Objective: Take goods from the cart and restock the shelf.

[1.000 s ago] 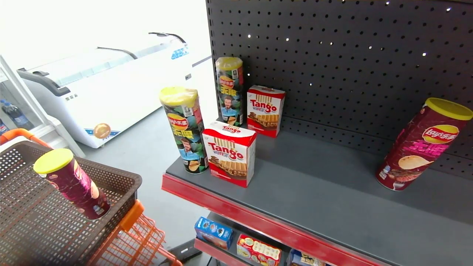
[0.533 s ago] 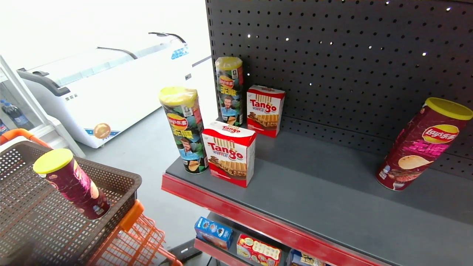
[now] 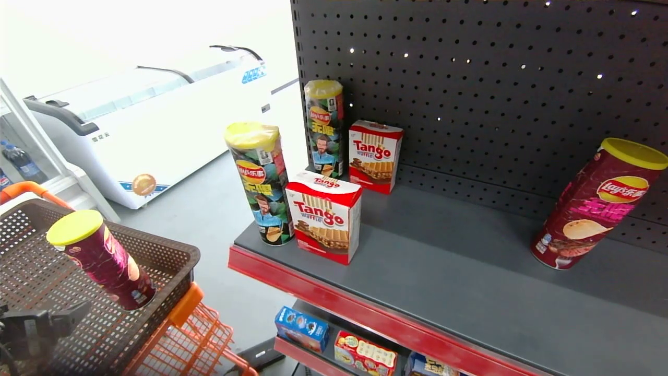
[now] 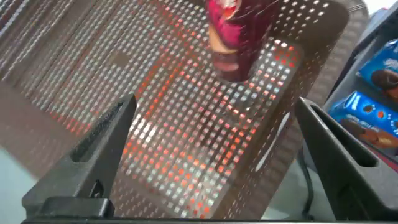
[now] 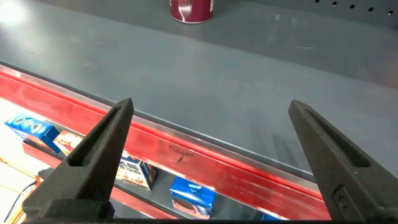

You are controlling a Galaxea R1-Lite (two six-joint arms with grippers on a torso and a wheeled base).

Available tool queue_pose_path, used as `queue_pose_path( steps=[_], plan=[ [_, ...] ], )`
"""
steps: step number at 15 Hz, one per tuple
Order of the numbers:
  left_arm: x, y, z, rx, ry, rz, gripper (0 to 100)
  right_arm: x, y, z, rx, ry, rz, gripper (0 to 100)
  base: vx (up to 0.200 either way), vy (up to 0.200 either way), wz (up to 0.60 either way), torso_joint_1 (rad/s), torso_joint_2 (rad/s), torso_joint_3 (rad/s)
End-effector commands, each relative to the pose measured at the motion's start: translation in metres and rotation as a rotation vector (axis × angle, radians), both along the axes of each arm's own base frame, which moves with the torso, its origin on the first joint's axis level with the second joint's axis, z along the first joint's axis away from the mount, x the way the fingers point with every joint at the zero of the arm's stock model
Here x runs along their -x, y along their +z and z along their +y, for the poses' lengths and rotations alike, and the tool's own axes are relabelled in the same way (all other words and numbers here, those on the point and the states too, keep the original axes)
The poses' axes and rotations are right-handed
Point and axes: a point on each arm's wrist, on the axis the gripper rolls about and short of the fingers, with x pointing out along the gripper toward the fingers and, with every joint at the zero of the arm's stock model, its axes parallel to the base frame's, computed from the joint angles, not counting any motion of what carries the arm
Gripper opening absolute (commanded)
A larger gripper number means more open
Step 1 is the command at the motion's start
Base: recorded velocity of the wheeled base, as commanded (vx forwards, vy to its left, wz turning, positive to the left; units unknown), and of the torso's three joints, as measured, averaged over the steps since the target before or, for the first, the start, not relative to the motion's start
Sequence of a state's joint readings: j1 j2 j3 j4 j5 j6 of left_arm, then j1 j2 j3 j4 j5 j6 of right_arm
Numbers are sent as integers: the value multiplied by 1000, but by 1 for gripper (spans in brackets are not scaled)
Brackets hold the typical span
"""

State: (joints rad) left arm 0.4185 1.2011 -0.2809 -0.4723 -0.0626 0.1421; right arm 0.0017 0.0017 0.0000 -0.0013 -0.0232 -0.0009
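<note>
**A:** The left gripper [image 3: 36, 326] hangs over the near part of the brown perforated plastic basket [image 3: 175, 258], its black fingers [image 4: 102, 143] spread wide and gripping nothing.

**B:** Just beyond those fingers is the maroon cylindrical chip can with a yellow plastic lid [image 3: 102, 261]. It stands on the basket's mesh floor, up on the orange wire cart [image 3: 201, 334].

**A:** Now the right gripper [image 5: 209, 107]: wedge-shaped fingers released as well, poised above the glossy red front lip of the dark grey matte metal shelf [image 3: 443, 292].

**B:** Already on that shelf is a second maroon can [image 3: 595, 209], yellow-lidded, at the right end close to the black pegboard back panel [image 3: 469, 78].

**A:** At the left end, a tall tube with a dark printed wrap [image 3: 259, 183] sits at the front edge, just beside a red-and-white cardboard wafer box [image 3: 324, 216].

**B:** Behind them, by the pegboard, are a matching rear tube [image 3: 323, 128] and rear wafer box [image 3: 374, 156]. That group is well apart from the maroon can.

**A:** Lower down, a small glossy blue carton [image 3: 301, 328] lies on the shelf below.
</note>
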Motion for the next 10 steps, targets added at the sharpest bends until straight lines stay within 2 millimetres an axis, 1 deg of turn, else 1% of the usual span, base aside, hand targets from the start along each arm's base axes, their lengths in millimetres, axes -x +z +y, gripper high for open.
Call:
queue_pose_path(
  steps=[1,4,8,10],
  plan=[
    [-19,-22,-1,39,-48,66,100,0,0,0,1,0,0,100,0,0,0,0,0,0],
    [-46,-26,4,20,-71,19,100,0,0,0,-1,0,0,100,0,0,0,0,0,0],
    [-80,-41,13,10,-78,-19,100,0,0,0,1,0,0,100,0,0,0,0,0,0],
    [-99,-44,20,7,-71,-87,100,0,0,0,1,0,0,100,0,0,0,0,0,0]
  ],
)
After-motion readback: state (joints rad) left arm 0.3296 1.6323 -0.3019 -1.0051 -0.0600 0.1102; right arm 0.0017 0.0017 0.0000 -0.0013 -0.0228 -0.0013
